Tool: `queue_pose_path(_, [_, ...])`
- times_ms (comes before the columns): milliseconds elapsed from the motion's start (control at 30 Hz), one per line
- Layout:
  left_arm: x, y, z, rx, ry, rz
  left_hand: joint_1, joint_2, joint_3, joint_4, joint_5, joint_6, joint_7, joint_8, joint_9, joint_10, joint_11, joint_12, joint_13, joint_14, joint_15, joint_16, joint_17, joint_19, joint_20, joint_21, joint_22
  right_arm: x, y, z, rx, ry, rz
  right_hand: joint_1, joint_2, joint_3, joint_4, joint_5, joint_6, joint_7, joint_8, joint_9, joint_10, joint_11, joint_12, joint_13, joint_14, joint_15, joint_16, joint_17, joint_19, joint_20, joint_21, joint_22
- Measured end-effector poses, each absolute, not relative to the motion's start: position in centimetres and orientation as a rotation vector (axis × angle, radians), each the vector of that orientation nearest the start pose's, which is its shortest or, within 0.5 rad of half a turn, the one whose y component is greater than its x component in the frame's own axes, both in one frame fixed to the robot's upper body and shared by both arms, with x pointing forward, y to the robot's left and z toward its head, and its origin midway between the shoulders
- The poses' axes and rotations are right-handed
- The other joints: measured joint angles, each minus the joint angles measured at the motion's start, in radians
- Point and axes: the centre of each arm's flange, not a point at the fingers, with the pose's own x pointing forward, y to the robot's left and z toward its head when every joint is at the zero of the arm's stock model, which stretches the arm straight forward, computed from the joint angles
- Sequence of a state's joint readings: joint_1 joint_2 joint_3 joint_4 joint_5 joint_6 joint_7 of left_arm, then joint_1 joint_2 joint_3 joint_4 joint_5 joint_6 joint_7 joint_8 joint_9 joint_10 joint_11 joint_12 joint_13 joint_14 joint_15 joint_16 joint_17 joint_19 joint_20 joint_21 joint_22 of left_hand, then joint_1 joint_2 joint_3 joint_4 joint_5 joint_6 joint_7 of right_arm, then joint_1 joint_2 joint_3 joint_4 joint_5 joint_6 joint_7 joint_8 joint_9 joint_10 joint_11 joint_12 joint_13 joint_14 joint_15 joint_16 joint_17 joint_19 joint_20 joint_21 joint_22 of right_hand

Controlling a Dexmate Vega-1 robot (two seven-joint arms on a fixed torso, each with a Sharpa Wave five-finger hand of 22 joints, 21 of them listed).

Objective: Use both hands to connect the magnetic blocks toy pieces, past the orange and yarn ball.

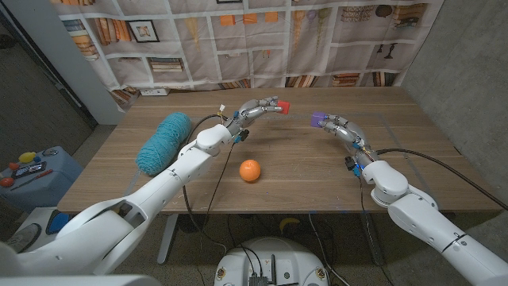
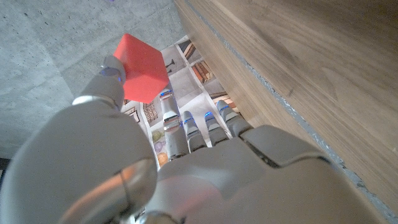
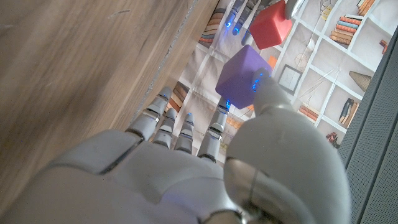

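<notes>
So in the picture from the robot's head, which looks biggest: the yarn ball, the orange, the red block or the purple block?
1. Yarn ball
2. Orange
3. Red block and purple block: these look about alike, both small and farther from the camera, so no ranking.

We see a matt brown wooden surface (image 1: pixel 317 171), a fuzzy teal yarn ball (image 1: pixel 164 141), a smooth glossy orange (image 1: pixel 250 170), and matt red (image 2: pixel 142 68) and purple (image 3: pixel 242 77) plastic-looking cubes.
</notes>
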State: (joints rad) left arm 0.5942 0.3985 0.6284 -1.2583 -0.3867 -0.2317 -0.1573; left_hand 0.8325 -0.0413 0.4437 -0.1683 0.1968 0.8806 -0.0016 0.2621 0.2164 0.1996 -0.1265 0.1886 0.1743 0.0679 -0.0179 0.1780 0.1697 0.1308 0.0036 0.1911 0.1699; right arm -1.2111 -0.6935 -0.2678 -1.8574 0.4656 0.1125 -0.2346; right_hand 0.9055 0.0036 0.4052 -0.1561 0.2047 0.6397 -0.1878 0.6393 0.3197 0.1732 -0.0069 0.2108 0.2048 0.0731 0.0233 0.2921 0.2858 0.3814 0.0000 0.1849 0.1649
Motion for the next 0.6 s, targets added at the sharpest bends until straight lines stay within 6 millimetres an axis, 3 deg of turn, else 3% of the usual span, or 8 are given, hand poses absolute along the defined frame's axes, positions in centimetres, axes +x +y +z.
queue_pose_path(600, [66.08,11.62,2.93,0.315,-0.640,-0.617,0.000,0.000,-0.005,0.004,0.003,0.000,0.000,-0.006,0.000,-0.009,0.002,0.000,0.000,-0.005,0.005,0.000,0.000,0.000,0.000,0.000,0.000,55.53,-26.18,-5.73,-0.097,-0.577,0.185,0.000,0.000,-0.009,0.002,0.007,0.000,0.000,0.000,-0.009,0.000,0.007,-0.002,0.000,-0.018,0.018,-0.008,0.000,-0.003,0.004,0.000,0.000])
